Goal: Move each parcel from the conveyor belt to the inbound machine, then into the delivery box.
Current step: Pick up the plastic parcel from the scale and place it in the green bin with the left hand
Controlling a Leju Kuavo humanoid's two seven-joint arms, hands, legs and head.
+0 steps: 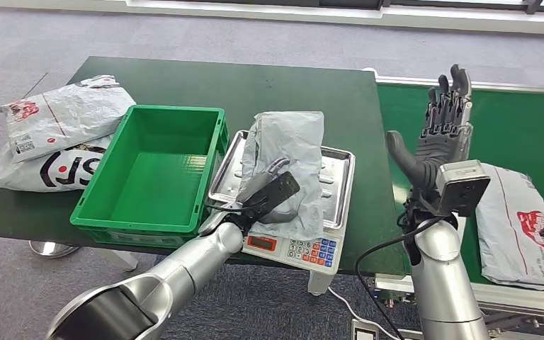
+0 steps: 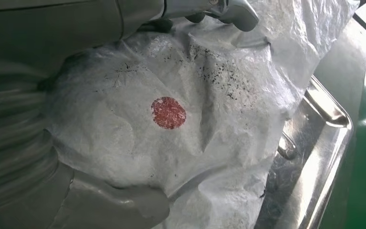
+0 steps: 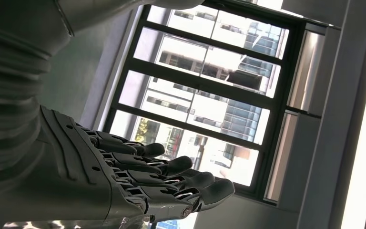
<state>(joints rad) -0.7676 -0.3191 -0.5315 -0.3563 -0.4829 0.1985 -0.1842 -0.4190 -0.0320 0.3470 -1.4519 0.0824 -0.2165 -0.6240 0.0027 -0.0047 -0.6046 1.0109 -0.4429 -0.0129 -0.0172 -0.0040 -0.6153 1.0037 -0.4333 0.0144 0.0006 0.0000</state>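
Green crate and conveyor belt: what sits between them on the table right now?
In the head view, the scale sits between the crate and belt, with a grey parcel on its tray, gripped by the left hand.

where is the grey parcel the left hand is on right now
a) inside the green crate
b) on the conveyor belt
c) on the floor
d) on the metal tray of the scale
d: the left hand grips the grey parcel while it lies on the steel tray of the scale, beside the green crate, not in it.
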